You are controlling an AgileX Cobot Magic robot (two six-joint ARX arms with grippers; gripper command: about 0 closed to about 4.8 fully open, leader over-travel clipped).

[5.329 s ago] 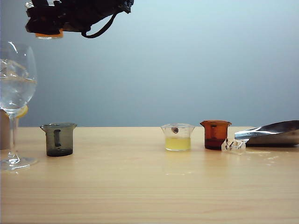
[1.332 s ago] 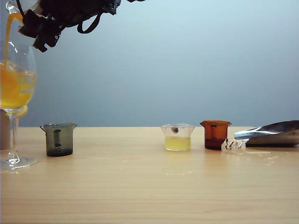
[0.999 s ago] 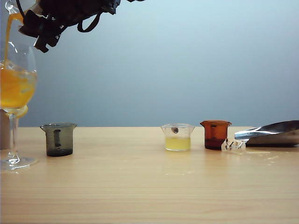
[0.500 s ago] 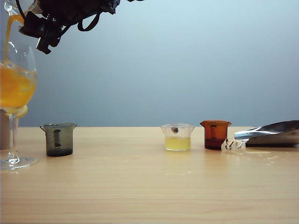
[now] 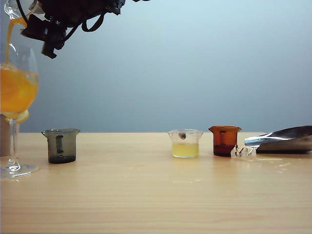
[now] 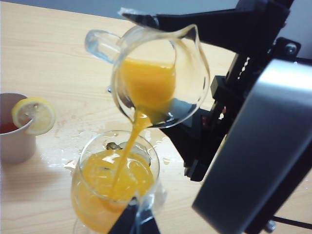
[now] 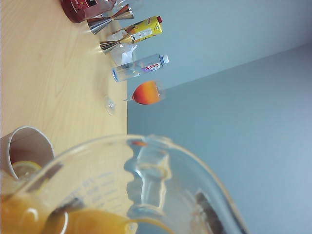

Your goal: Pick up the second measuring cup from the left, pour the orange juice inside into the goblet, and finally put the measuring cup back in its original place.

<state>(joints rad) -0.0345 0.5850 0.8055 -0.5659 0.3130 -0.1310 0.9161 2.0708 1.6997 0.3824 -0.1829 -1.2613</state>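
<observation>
My right gripper (image 5: 30, 20) reaches across to the upper left of the exterior view, shut on the second measuring cup (image 5: 11, 8). The clear cup (image 6: 161, 73) is tipped over, and its black fingers (image 6: 204, 29) clamp its walls. Orange juice (image 6: 130, 146) runs from the pour lip in a thin stream (image 5: 9, 39) into the goblet (image 5: 20, 54) below. The goblet (image 6: 90, 144) stands on the table, its bowl largely full of orange liquid. In the left wrist view my left gripper (image 6: 132, 222) sits in front of the goblet, fingertips together, holding nothing. In the right wrist view the cup (image 7: 146, 185) fills the foreground.
A smoky grey cup (image 5: 61, 145), a clear cup of pale yellow liquid (image 5: 185, 143) and an amber cup (image 5: 224, 140) stand in a row on the wooden table. A steel scoop (image 5: 282, 139) lies at the right. A metal cup with a lemon slice (image 6: 19, 131) stands beside the goblet.
The measuring cup has tipped from upright to pouring, and rolled a little further in the last second. The goblet has gone from clear to filling with orange, its level rising.
</observation>
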